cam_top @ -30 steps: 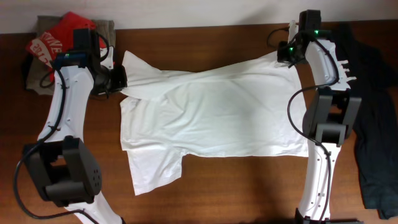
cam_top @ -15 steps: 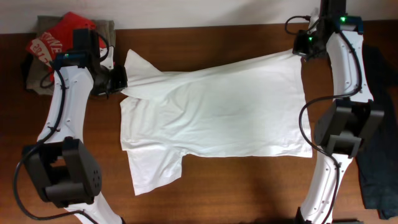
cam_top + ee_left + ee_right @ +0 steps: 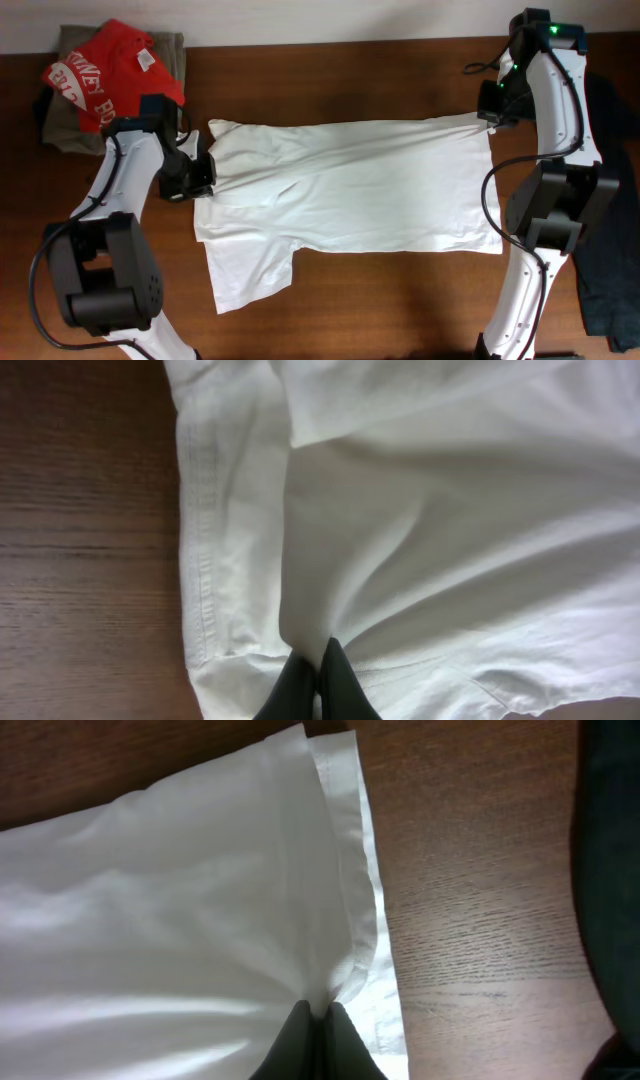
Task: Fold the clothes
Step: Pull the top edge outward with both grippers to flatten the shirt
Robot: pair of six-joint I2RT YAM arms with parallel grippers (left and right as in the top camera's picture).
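The white T-shirt (image 3: 350,195) lies spread across the brown table, its far part doubled over toward the front with a straight back edge. One sleeve (image 3: 245,280) sticks out at the front left. My left gripper (image 3: 207,171) is shut on the shirt's left edge; in the left wrist view its black fingers (image 3: 335,685) pinch a ridge of white cloth (image 3: 430,540) beside a hem. My right gripper (image 3: 487,117) is shut on the shirt's far right corner, where the right wrist view has its fingertips (image 3: 300,1025) pinching the hemmed edge (image 3: 350,870).
A red shirt with white lettering (image 3: 100,70) lies on an olive garment (image 3: 60,125) at the back left. A dark garment (image 3: 605,220) drapes along the right side, also seen in the right wrist view as a dark strip of cloth (image 3: 612,870). Bare wood (image 3: 400,310) shows in front.
Both grippers came toward the front with the cloth, the right also rightward. The shirt's raised, slanted edge is still held up between the grippers.
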